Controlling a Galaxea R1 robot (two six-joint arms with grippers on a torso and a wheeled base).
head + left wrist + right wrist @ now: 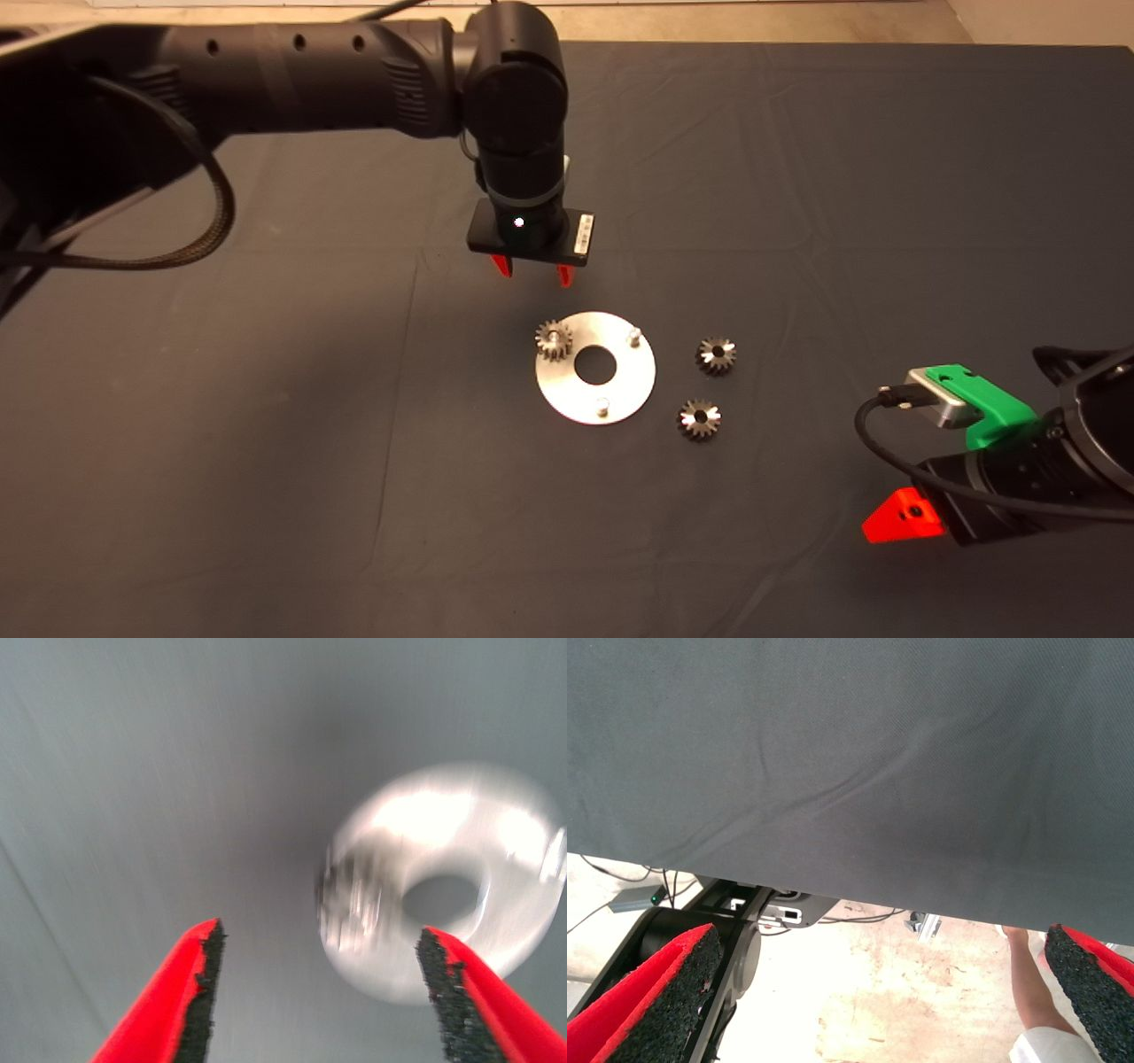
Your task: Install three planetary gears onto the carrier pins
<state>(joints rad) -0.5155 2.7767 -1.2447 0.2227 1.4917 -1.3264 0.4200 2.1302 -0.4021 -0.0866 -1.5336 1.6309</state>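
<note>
One gear (554, 339) already sits on a pin of the silver disc (620, 390), at the disc's left edge in the head view, while two pins (633, 336) (602, 408) stand bare. Our left claw (534, 272) hangs above the mat (266, 399) just beyond the disc, its red fingers (190, 992) partly open and holding nothing. The two loose gears (716, 355) (699, 419) lie flat on the mat just right of the disc, apart from each other. We judge the next step is fetching one of them; to do it well we should come straight down, close on the teeth from both sides, keep the gear level, and line its hole over a bare pin before letting go. There are no containers here; the disc is the only holder. Our right claw (899, 518) waits at the lower right edge, fingers (656, 992) wide and empty
</note>
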